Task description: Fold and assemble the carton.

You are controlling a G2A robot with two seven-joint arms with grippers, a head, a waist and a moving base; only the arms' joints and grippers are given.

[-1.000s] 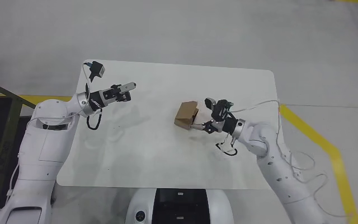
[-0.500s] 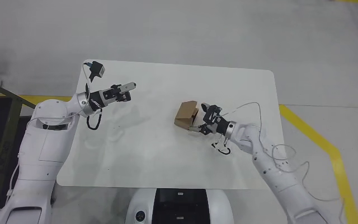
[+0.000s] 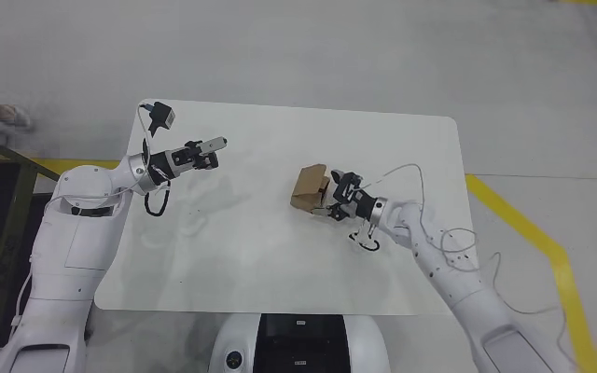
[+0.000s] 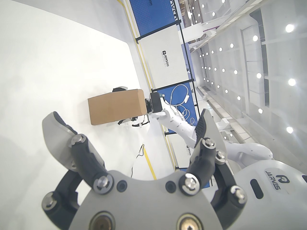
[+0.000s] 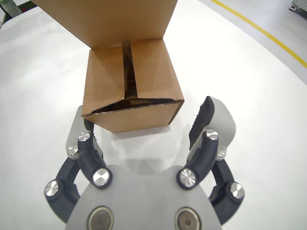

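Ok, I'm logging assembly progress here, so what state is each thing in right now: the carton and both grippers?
carton: squared up, lying on the table; two end flaps folded in with a gap between them, one large flap standing open.
right gripper: open, at the carton's flap end, not gripping it.
left gripper: open, empty, well apart from the carton.

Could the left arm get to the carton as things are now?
Probably, with a long reach: nothing stands between the open left end effector and the carton on the table; the right end effector sits at its far side.
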